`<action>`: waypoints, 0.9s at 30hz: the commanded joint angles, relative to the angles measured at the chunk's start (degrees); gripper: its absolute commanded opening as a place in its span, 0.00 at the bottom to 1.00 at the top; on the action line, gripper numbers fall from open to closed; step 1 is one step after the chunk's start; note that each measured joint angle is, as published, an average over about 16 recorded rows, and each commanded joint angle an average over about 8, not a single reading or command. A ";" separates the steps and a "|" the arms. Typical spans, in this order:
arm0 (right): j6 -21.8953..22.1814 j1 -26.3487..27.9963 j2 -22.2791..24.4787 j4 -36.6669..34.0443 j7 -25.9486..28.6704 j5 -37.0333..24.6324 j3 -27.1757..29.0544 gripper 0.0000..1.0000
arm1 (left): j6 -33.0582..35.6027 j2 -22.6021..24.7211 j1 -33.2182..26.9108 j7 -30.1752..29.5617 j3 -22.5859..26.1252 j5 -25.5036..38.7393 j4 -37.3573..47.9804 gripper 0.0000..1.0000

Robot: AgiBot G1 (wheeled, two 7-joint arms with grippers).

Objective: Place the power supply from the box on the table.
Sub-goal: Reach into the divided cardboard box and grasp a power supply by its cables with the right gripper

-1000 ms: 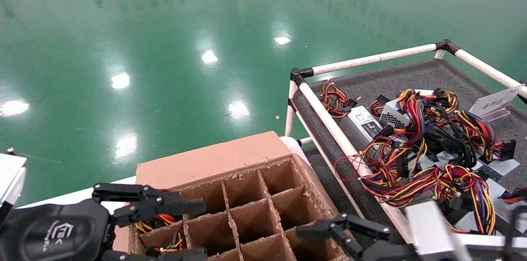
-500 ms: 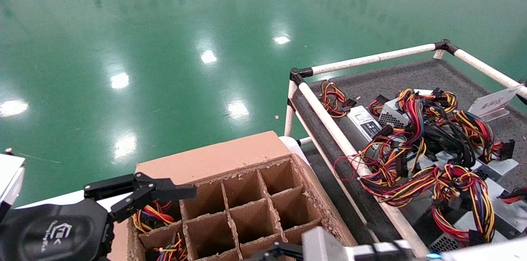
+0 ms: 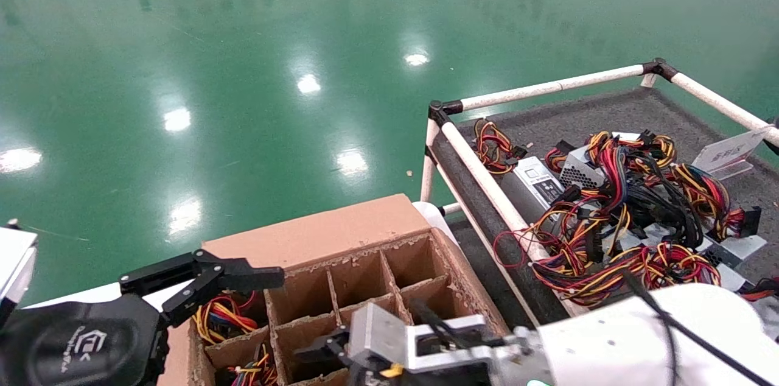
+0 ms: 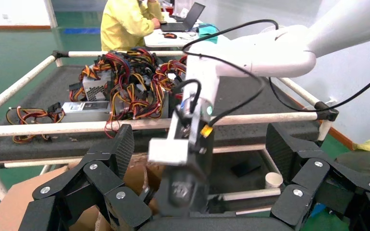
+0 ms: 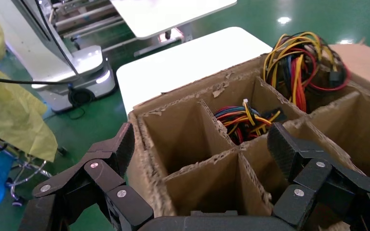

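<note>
The box (image 3: 316, 234) sits low in the head view, its grid cells open. Two cells on its left side hold wire bundles (image 3: 222, 316) of power supplies; their metal bodies are hidden. The same wires (image 5: 248, 120) show in the right wrist view. My right gripper (image 5: 202, 144) hovers open just over the box's cells, holding nothing, with its white arm (image 3: 639, 337) reaching in from the right. My left gripper (image 4: 200, 156) is open and empty at the box's left edge. The table (image 3: 608, 112) lies to the right.
Several power supplies (image 3: 578, 176) with tangled wires lie piled on the table behind its white rail (image 3: 487, 185). A small sign plate (image 3: 727, 151) stands at the far right. A white cart top (image 5: 192, 62) is beside the box. A person in yellow (image 4: 125, 24) sits beyond the table.
My right arm has swung left from the table's rail to over the box. My left gripper has opened.
</note>
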 commanded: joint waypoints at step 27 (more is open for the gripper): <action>17.53 7.47 -10.71 -11.52 -7.46 8.40 -15.94 1.00 | -0.01 -0.01 -0.01 0.01 0.02 -0.01 0.00 1.00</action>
